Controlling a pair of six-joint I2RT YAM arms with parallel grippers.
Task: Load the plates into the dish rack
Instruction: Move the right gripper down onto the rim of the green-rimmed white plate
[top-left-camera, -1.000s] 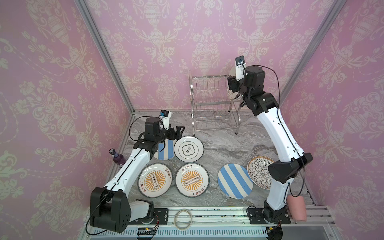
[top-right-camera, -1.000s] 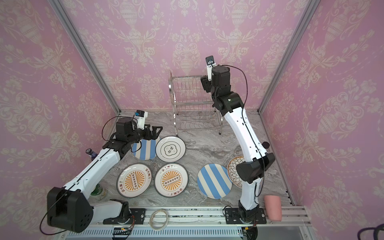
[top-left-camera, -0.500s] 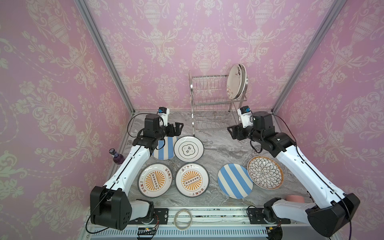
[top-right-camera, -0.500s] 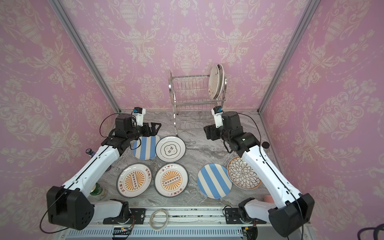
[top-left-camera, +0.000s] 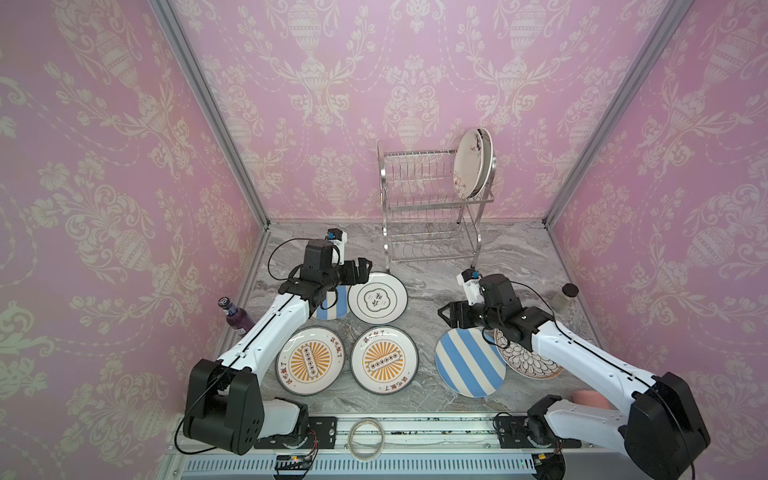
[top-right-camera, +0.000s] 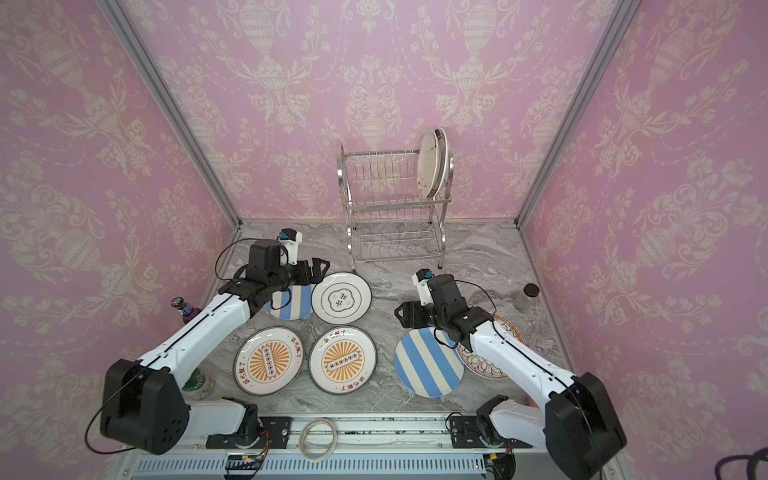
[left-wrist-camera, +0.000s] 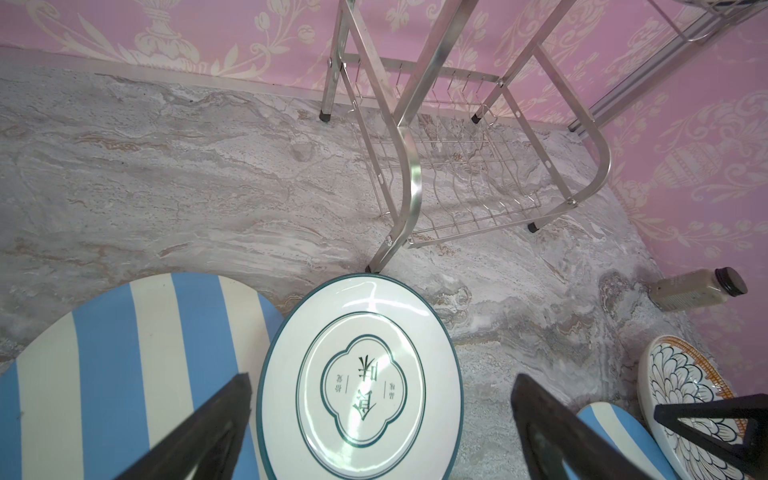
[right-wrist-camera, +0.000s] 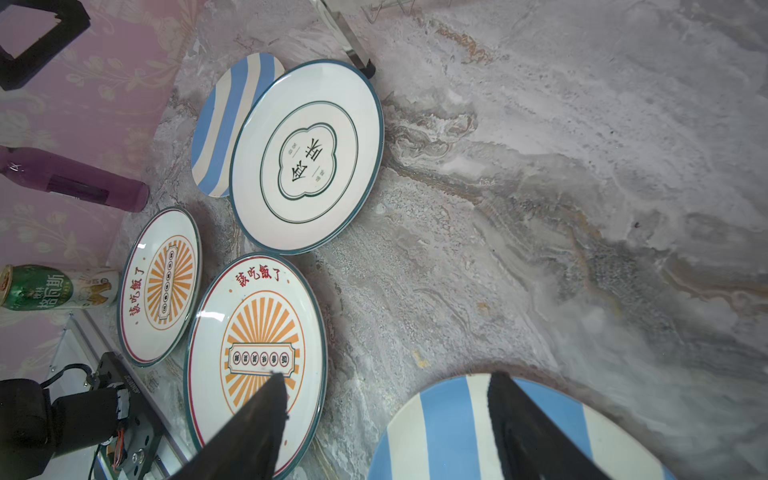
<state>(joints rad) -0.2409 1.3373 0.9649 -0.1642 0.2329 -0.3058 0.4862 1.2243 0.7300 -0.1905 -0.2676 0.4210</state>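
The dish rack (top-left-camera: 432, 208) stands at the back wall, and two plates (top-left-camera: 469, 166) stand upright at the right end of its top tier. Flat on the table lie a teal-rimmed plate (top-left-camera: 377, 297), a partly covered blue-striped plate (top-left-camera: 332, 305), two orange sunburst plates (top-left-camera: 311, 360) (top-left-camera: 383, 360), a larger blue-striped plate (top-left-camera: 469, 363) and a black petal plate (top-left-camera: 528, 361). My left gripper (left-wrist-camera: 380, 386) hangs open over the teal-rimmed plate (left-wrist-camera: 361, 374). My right gripper (right-wrist-camera: 386, 380) is open and empty, low over the far edge of the larger blue-striped plate (right-wrist-camera: 449, 432).
A purple bottle (top-left-camera: 235, 316) and a green can (top-right-camera: 195, 380) stand by the left wall. Near the right wall are a dark-lidded jar (top-left-camera: 565, 297) and a pink cup (top-left-camera: 590, 401). A tape ring (top-left-camera: 365, 432) lies on the front rail.
My right arm has come down from the rack's top tier, leaving a plate standing there, and now hovers over the blue-striped plate. The left gripper has barely shifted.
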